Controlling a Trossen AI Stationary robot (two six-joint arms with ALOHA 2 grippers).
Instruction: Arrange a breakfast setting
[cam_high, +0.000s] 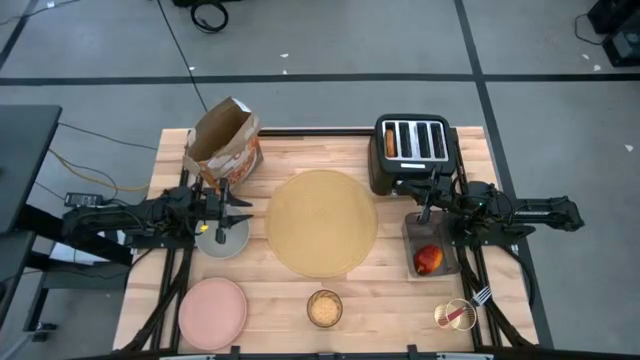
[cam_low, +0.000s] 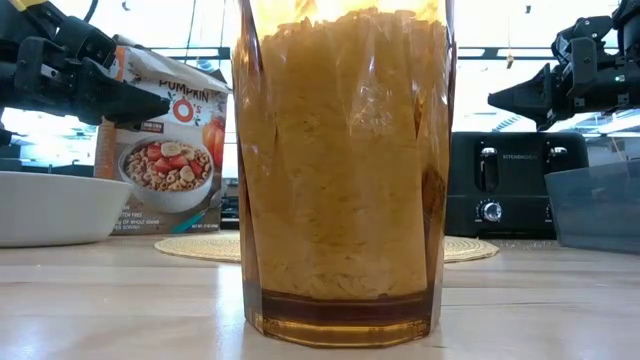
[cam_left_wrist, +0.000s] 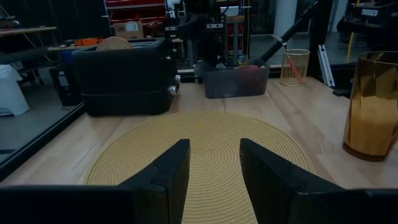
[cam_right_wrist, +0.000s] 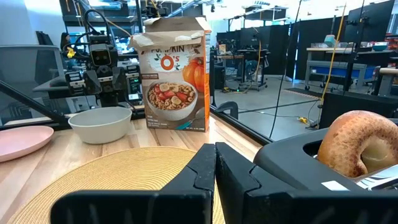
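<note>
Table (cam_high: 400, 300): pale wood, seen from above with both arms over it.

Placemat (cam_high: 322, 222): round, tan, woven, lying flat at the table's middle, between the two grippers and clear of both.

Toaster (cam_high: 412, 150): black, four slots, at the far edge just beside the placemat; a bagel (cam_right_wrist: 351, 146) stands in one slot.

Cereal box (cam_high: 225, 145): open-topped, at the far left, behind the bowl.

Plate (cam_high: 213, 312): pink, at the near left corner, well apart from the placemat.

Bowl (cam_high: 222, 236): grey, left of the placemat, directly beneath the left gripper; whether the fingers touch its rim cannot be told from above.

Bin (cam_high: 432, 245): grey, right of the placemat, holding the apple (cam_high: 428, 260), which lies nearer the front edge than the right gripper.

Glass (cam_high: 324, 308): amber, filled with pale cereal, standing upright near the front edge, just in front of the placemat.

Wire cup (cam_high: 456, 314): at the near right corner, with the fork (cam_high: 480, 297) leaning in it, red handle down.

Left gripper (cam_high: 221, 212): hangs over the bowl, pointing toward the placemat; its fingers (cam_left_wrist: 163, 174) stand partly apart with nothing between them.

Right gripper (cam_high: 426, 208): hangs between toaster and bin, above the bin's far end; its fingers (cam_right_wrist: 202, 168) are pressed together, empty.
</note>
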